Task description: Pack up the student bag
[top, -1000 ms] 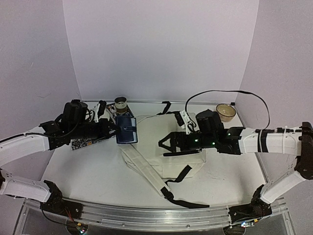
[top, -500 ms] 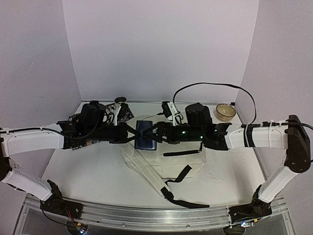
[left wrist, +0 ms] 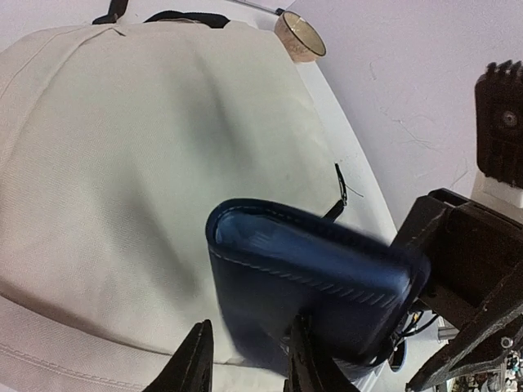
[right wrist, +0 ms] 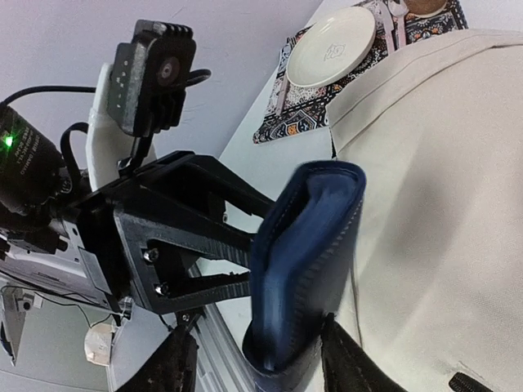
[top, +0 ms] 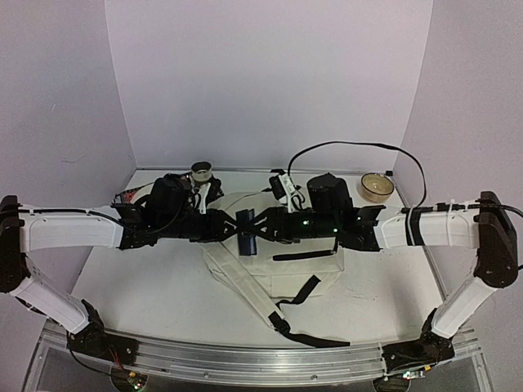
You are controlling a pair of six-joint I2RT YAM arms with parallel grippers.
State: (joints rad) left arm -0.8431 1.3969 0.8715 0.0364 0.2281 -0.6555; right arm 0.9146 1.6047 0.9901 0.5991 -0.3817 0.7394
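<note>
The cream student bag (top: pixel 315 273) lies flat at mid-table, black straps toward the near edge; it fills the left wrist view (left wrist: pixel 139 147) and the right side of the right wrist view (right wrist: pixel 441 204). A dark blue wallet (top: pixel 246 231) hangs above it between both grippers. My right gripper (top: pixel 263 227) (right wrist: pixel 257 331) has the wallet (right wrist: pixel 306 245) between its fingers and holds it up. My left gripper (top: pixel 230 227) (left wrist: pixel 249 327) is open, its fingers facing the wallet's broad side (left wrist: pixel 302 278) without clasping it. The left gripper also shows in the right wrist view (right wrist: pixel 245 257).
A tan bowl (top: pixel 377 187) (left wrist: pixel 301 37) stands at the back right. A cup (top: pixel 201 171) stands at the back. A patterned placemat with a cream plate (right wrist: pixel 331 47) lies at the back left. A black cable (top: pixel 351 147) loops over the back right.
</note>
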